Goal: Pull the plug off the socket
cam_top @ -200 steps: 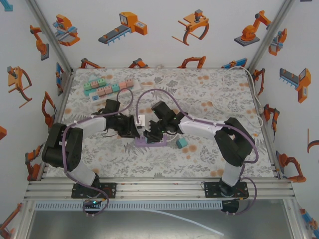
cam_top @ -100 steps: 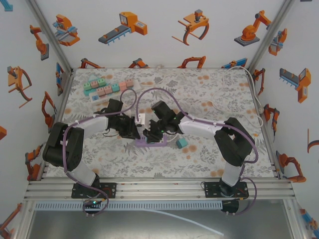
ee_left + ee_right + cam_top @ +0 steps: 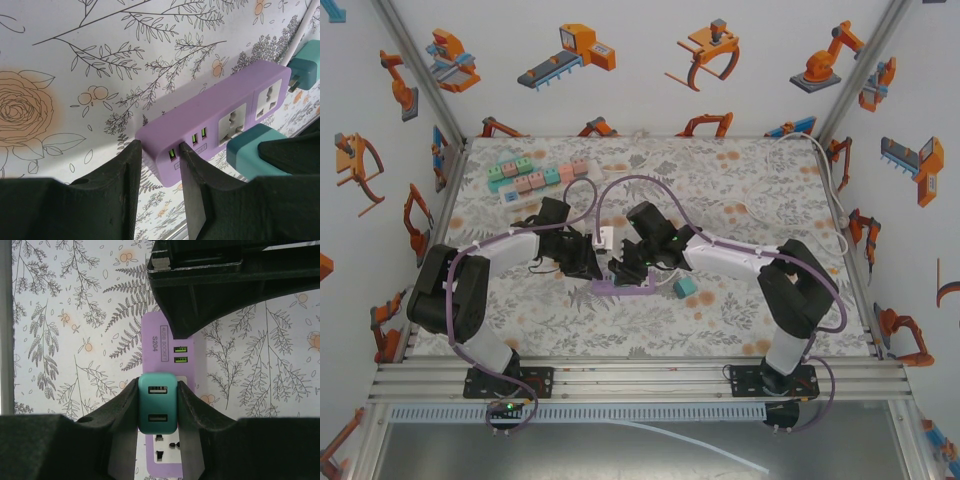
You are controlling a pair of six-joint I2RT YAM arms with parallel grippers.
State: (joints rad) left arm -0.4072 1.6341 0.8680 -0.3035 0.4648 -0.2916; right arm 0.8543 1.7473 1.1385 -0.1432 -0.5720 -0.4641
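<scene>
**A:** From above, we see both arms meeting over the purple socket strip (image 3: 642,291) in the middle of the table (image 3: 740,180).

**B:** And the left wrist view?

**A:** Our left gripper (image 3: 161,155) is closed on the strip's USB end, pinning it. The teal plug (image 3: 248,151) is clear of the sockets.

**B:** In the right wrist view, our right gripper (image 3: 158,392) is clamped on that plug's two sides, and the plug looks fully out. We judge both grips set and the pull already done.

**A:** Next we need to carry the plug away from the strip while the left lets go.

**B:** Any writing?

**A:** We read "S204" on the strip. The small print beside it is probably "4USB SOCKET", but it is too fine for us to be sure.
</scene>
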